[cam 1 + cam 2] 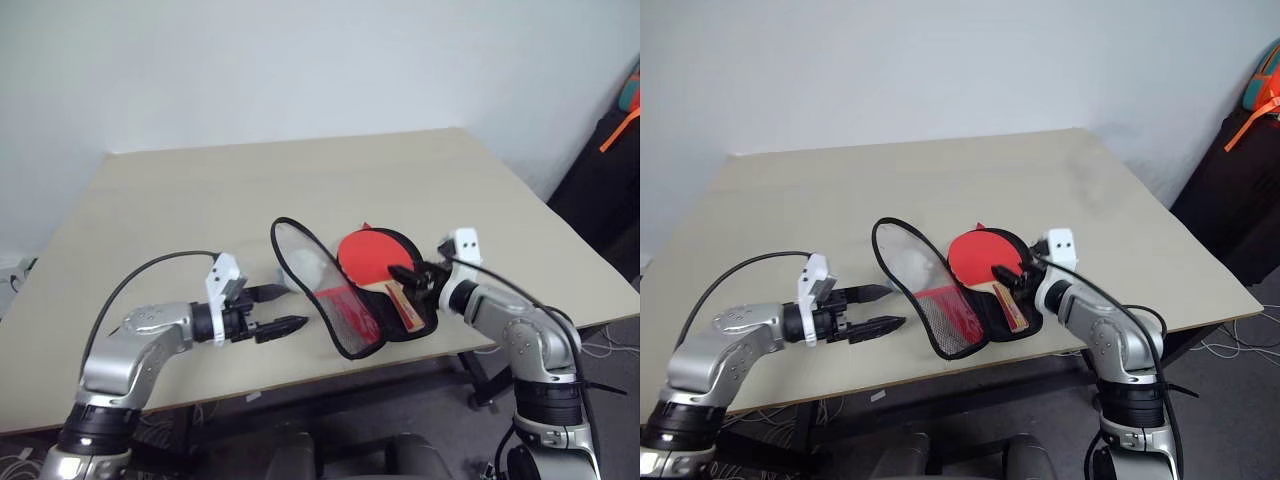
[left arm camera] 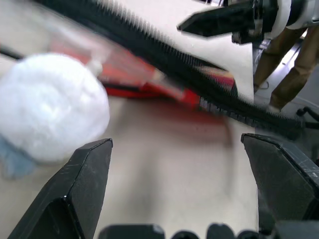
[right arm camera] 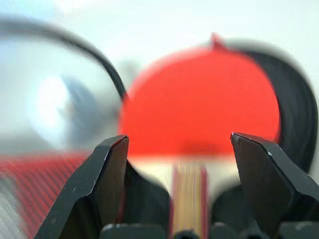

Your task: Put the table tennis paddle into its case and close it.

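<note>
At the left, the left claw [image 1: 283,310] hangs just over the bench [image 1: 180,200] with its fingers spread wide and nothing between them, pointing toward the open case [image 1: 345,335], whose mesh half stands tilted up near it. A small white ball [image 2: 50,107] sits by that mesh flap; whether it lies inside the pouch or just behind the mesh is hard to tell. Next comes the table tennis paddle [image 1: 372,255], its red face lying in the black half and its wooden handle running toward the right claw [image 1: 410,278]. That claw is released, its fingers parted either side of the handle without seeming to pinch it. The risk from here: the handle looks to sit within the case's edge, but folding the mesh half down could catch on it or trap the ball, and the soft pouch could slide if only one claw pushes. The bench is a plain pale wooden top, bare apart from these things, set against a white wall [image 1: 300,60], with cables [image 1: 600,350] on the floor at the right.
</note>
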Controlling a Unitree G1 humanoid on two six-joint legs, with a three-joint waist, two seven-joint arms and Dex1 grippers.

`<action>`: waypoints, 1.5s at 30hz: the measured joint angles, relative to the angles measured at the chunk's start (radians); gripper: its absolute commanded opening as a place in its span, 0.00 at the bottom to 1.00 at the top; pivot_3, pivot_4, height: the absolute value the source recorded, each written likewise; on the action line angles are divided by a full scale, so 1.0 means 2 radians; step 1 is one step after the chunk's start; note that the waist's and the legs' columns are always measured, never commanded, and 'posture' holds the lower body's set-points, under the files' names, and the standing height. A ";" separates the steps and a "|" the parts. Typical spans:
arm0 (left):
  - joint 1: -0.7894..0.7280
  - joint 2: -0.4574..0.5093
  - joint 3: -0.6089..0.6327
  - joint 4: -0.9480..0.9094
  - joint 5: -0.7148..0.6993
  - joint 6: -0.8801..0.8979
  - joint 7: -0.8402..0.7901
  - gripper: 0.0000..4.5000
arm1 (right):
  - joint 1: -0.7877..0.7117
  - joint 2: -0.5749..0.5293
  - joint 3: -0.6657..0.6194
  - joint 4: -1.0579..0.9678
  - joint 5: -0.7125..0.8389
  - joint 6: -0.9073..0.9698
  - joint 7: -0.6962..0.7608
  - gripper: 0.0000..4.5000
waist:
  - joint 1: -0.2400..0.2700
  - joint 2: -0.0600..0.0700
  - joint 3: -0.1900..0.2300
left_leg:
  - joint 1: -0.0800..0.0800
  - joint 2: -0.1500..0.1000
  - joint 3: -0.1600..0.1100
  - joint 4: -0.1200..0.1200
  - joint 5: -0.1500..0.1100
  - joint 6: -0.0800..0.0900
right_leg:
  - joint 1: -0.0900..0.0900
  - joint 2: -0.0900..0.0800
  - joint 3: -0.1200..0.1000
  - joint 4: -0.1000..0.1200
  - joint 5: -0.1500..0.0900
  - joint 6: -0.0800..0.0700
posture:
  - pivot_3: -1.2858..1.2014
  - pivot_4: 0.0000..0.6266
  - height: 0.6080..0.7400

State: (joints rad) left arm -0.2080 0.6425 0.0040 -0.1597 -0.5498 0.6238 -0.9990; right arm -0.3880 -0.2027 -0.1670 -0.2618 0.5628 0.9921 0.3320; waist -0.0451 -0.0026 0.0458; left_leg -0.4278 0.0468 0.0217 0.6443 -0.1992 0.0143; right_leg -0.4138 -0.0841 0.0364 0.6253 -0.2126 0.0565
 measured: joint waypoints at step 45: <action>-0.069 -0.080 -0.051 -0.081 -0.009 0.267 0.146 1.00 | -0.054 -0.084 0.060 0.146 -0.046 -0.051 -0.001 0.91 | 0.000 0.000 0.000 | 0.000 -0.002 -0.002 0.001 0.001 0.001 | 0.002 0.000 0.001 -0.001 0.001 0.002 | 0.52 0.00 1.00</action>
State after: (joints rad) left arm -0.3458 0.4835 -0.0986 -0.3225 -0.5685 1.1578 -0.7068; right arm -0.4968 -0.3708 -0.0475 0.0310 0.4704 0.8911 0.3309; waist -0.0447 -0.0017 0.0458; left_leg -0.4275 0.0435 0.0185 0.6464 -0.1974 0.0172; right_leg -0.4101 -0.0839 0.0384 0.6231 -0.2115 0.0603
